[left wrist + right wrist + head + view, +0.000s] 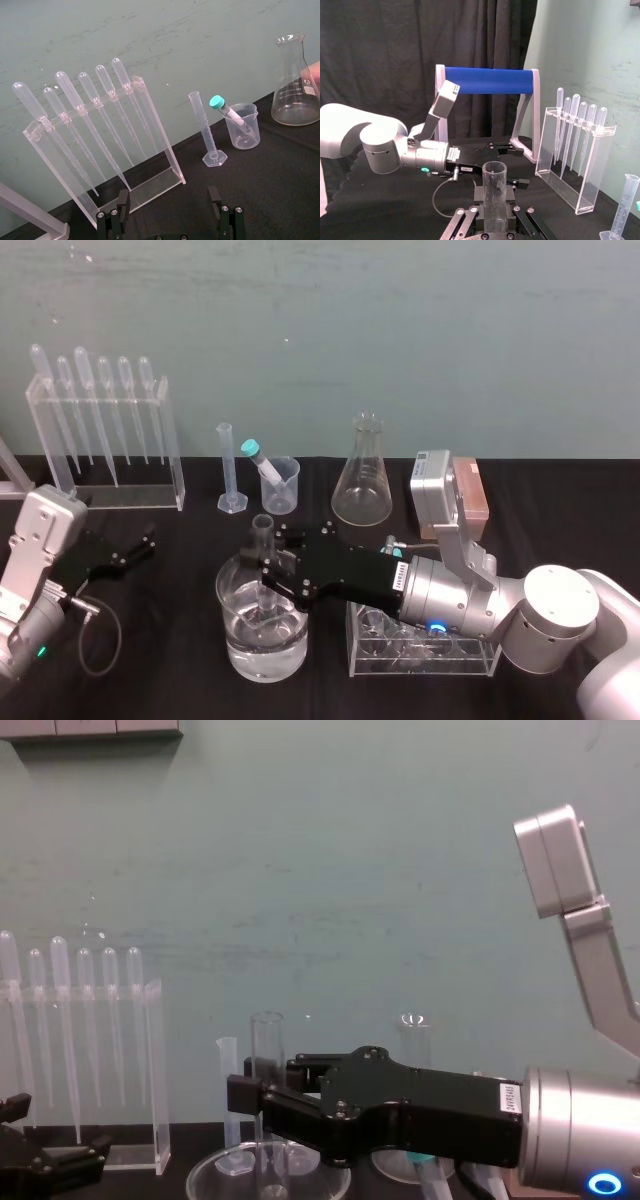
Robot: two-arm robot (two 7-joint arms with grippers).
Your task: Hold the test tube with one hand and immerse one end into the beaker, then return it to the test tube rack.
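1. At the near middle of the table, my right gripper is clamping the test tube about halfway up. It is holding the tube upright, with the lower end reaching down inside the beaker, which is holding clear liquid.
2. I am not able to tell whether the tube's end is touching the beaker's bottom.
3. At the near left, my left gripper is sitting idle, fingers spread and grasping nothing.
4. The test tube rack is waiting at the near right, just beside the beaker and under my right arm.
5. I am judging the lift-out to be the risky part. If I swing right before the tube is clearing the rim, I am likely to knock the beaker and spill it.
6. Pushing lower is risking glass striking glass, since the grip is rigid.
7. The wet tube may be slipping in the fingers if the grip is loosening.
8. My own arm is covering part of the rack, so a poorly aimed return could be jamming the tube against its top plate.
9. Counting:
   - one test tube, one beaker and one test tube rack;
   - six droppers hanging in one dropper stand at the far left;
   - one measuring cylinder;
   - one plastic cup holding one teal-capped tube;
   - one flask.
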